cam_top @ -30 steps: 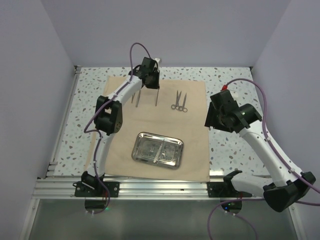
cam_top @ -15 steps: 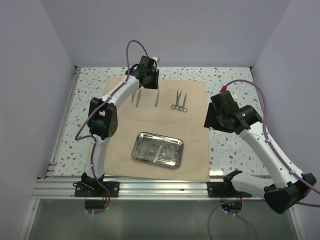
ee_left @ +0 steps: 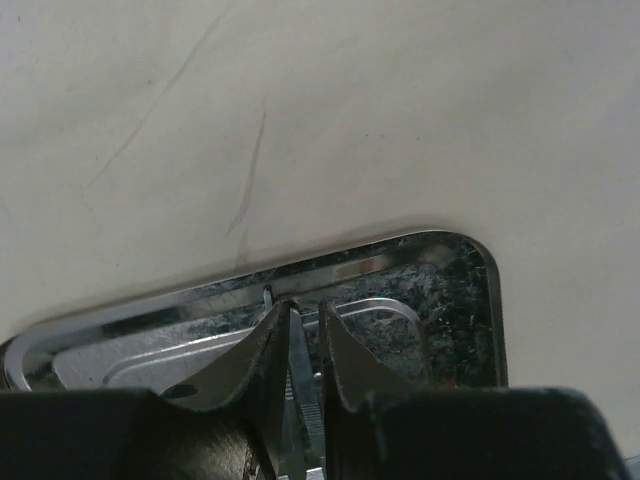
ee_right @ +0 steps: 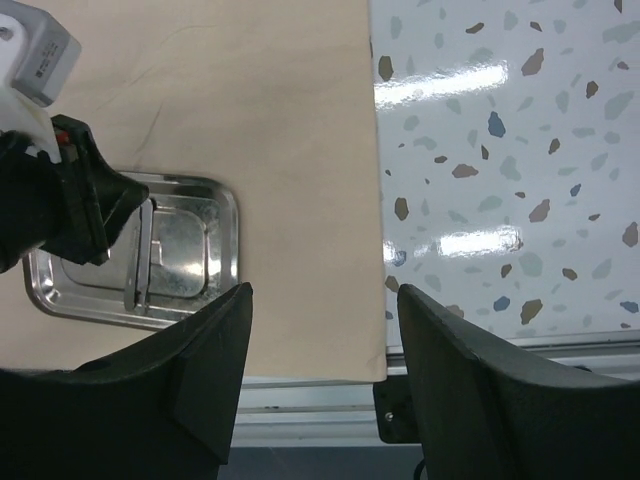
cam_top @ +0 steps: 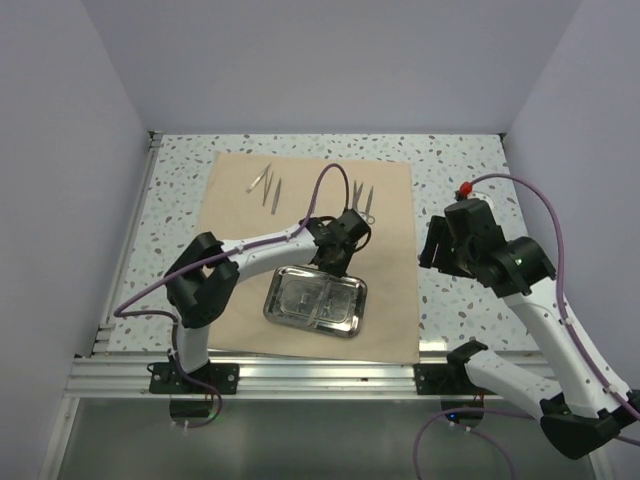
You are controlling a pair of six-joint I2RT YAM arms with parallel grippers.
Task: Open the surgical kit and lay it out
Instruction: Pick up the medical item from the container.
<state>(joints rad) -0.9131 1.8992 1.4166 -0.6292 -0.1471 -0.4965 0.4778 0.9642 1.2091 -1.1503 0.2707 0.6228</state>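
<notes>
Now the left tool (ee_left: 300, 312) is off the far edge and over the steel tray (cam_top: 350, 318) toward the surface's near edge, reaching for a thin metal instrument (ee_right: 140, 262) in it. Tweezers (cam_top: 265, 184) lie on the cloth wrap (cam_top: 240, 290), far-left corner. Right tool (ee_right: 322, 292) gapes wide. Likely the last piece.

In the top external view, looks down from above and behind the arm bases toward the far wall, from far enough back to take in the whole worktop (cam_top: 460, 165). On the left wrist, sits just behind the left fingers (ee_left: 245, 365), very close over one rounded corner of the steel tray (ee_left: 455, 290) and the cloth wrap (ee_left: 400, 120). On the right wrist, hangs higher, facing down past the right fingers (ee_right: 470, 370) at the worktop's near right part. Shares tray and cloth across all three.
</notes>
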